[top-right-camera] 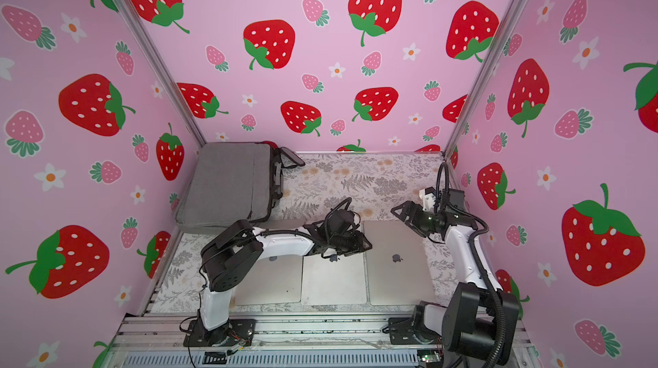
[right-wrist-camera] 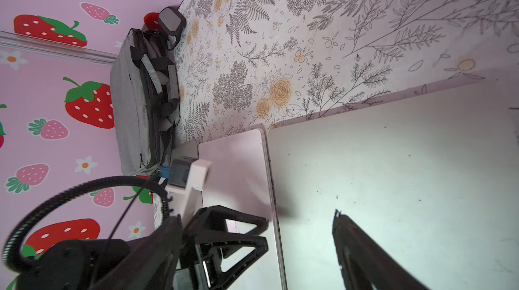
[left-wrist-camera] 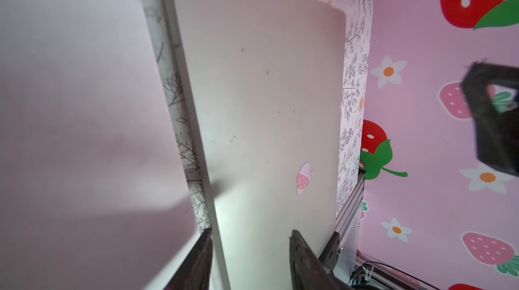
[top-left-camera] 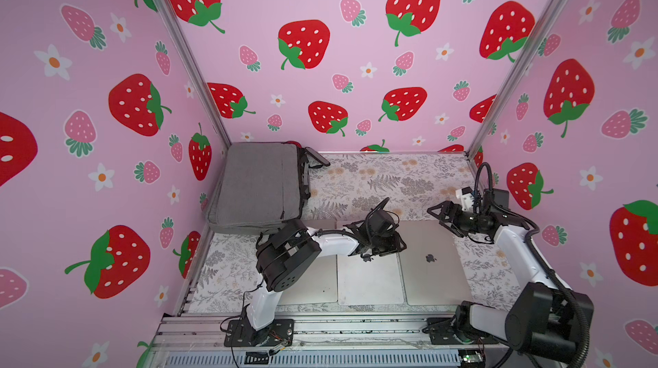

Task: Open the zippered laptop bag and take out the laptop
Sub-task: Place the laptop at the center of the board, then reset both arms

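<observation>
The grey laptop bag lies flat in the back left corner, and its black zippered side faces the table's middle. Three silver laptops lie side by side at the front: left, middle and right. My left gripper hangs low over the seam between the middle and right laptops, jaws apart and holding nothing. Above the right laptop's back edge, my right gripper stands wide open and empty.
The bag's black strap pad lies on the flowered table cover beside the bag. Pink strawberry walls close in the left, back and right sides. An aluminium rail carries both arm bases along the front edge.
</observation>
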Robot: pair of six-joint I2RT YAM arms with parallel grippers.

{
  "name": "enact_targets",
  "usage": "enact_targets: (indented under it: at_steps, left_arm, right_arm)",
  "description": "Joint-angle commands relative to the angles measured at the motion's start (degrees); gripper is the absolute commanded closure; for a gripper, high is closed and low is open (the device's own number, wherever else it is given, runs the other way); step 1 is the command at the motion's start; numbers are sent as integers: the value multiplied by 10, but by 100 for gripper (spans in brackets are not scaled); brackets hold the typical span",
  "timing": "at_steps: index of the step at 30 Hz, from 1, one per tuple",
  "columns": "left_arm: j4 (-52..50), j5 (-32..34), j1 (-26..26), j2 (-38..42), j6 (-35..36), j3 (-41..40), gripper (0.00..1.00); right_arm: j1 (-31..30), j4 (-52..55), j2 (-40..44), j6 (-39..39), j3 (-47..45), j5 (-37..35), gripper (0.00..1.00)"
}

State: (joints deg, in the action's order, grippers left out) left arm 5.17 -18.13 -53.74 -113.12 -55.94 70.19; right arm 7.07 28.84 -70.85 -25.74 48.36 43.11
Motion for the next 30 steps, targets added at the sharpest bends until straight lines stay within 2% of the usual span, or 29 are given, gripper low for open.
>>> enact_targets:
  at_steps: [1,6,9,13,19,26,28,30]
  left_arm:
    - [-115,57,25,62,120,30,50]
    - [-230,135,83,145,243,19,39]
    - [-260,186,133,206,284,-20,29]
    - [-249,211,215,284,322,-84,18]
    - [-244,312,307,345,378,-125,2]
    - [-181,362,405,426,394,-224,1]
    - [-137,350,447,437,400,-255,1]
    - [-102,311,493,435,404,-274,1]
  right_arm:
    - [-12,-19,13,0,-12,20,12]
    - [-44,-35,27,23,-19,13,8]
    - [-59,-42,46,53,-22,-54,4]
    - [-72,-105,64,64,-40,-129,0]
    - [-89,-216,61,85,-75,-242,1]
    - [-90,-338,26,127,-116,-343,1]
    - [-90,-377,11,146,-126,-370,0]
    - [-90,-415,-9,165,-138,-397,1]
